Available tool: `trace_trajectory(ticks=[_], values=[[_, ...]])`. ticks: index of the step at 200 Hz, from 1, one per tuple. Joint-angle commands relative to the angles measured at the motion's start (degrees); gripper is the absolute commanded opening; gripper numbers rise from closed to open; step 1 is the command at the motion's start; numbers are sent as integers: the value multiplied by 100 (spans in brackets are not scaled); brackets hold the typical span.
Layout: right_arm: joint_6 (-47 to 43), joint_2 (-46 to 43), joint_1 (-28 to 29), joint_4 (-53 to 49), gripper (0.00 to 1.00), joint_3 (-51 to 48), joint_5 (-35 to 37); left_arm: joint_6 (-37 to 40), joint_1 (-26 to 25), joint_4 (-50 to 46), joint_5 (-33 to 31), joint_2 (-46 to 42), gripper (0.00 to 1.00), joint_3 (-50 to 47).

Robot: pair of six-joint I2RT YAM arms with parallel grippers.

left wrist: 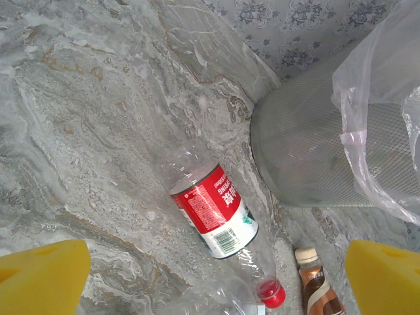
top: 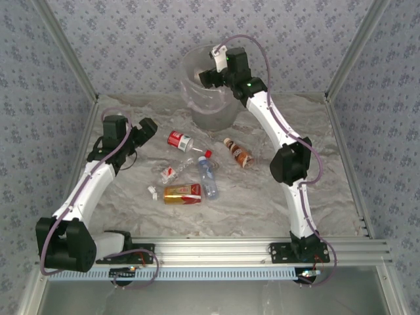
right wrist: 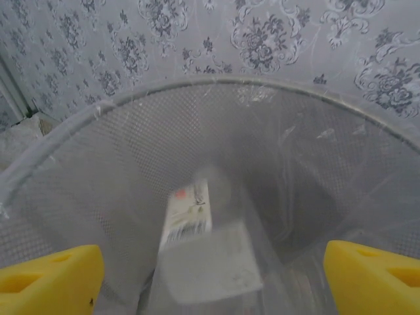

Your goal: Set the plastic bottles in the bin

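The right gripper hangs over the bin, jaws wide and empty, with a blurred white-labelled bottle inside below it. The left gripper, wide too, hovers above a red-labelled bottle.

White left arm and right arm, black joints, looped mauve cables, yellow fingers; seemingly a green light.

Light was soft and even, with faint shadows on the counter. Inside the bin, the bottle looked blurred.
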Motion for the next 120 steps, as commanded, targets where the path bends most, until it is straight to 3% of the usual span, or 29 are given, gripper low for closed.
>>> trace_trajectory(ticks=[1,120], values=[[-93,31,10,-323,90,237,-64,122,38,-25,92,49,99,43],[-127,-784,213,-433,94,-109,-72,113,26,38,122,213,99,3]])
